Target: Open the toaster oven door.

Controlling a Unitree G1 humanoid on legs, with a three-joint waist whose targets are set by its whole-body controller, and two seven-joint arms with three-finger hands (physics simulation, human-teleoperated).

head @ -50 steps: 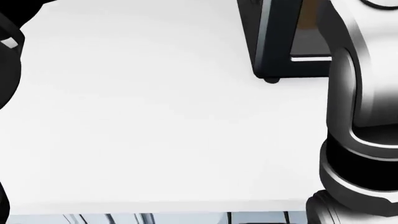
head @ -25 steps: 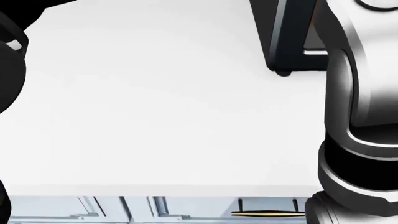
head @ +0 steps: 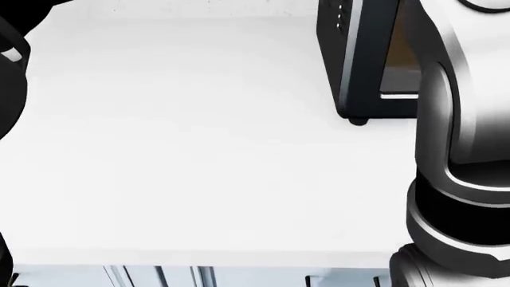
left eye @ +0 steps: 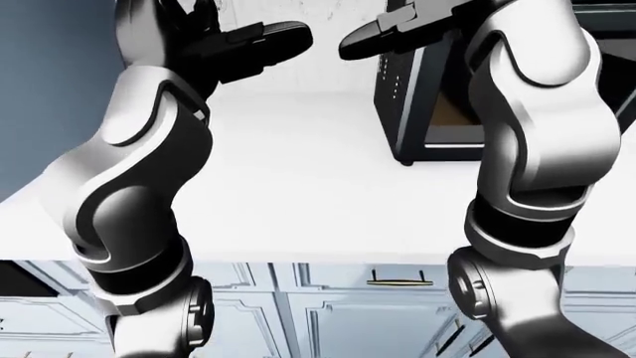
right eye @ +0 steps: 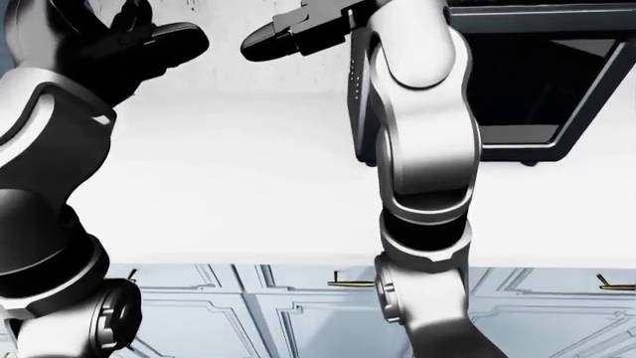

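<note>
The black toaster oven (right eye: 517, 82) stands on the white counter (left eye: 298, 186) at the right of all three views, and my right arm covers part of it. Its dark glass door (right eye: 542, 97) is shut, and a brown interior shows behind the frame (left eye: 452, 112). My right hand (left eye: 382, 33) is raised at the top of the eye views, just left of the oven's upper corner. Its fingers are stretched out and empty. Further left, my left hand (left eye: 259, 41) is also raised, its fingers spread and holding nothing.
The oven's vented side wall (head: 359, 60) faces left toward bare counter. Below the counter edge are pale blue cabinet fronts with brass handles (left eye: 400, 280). A white speckled wall runs along the top of the eye views.
The head camera has tilted: the oven and the counter edge rose in the picture, then dropped back. Neither hand has taken hold of anything.
</note>
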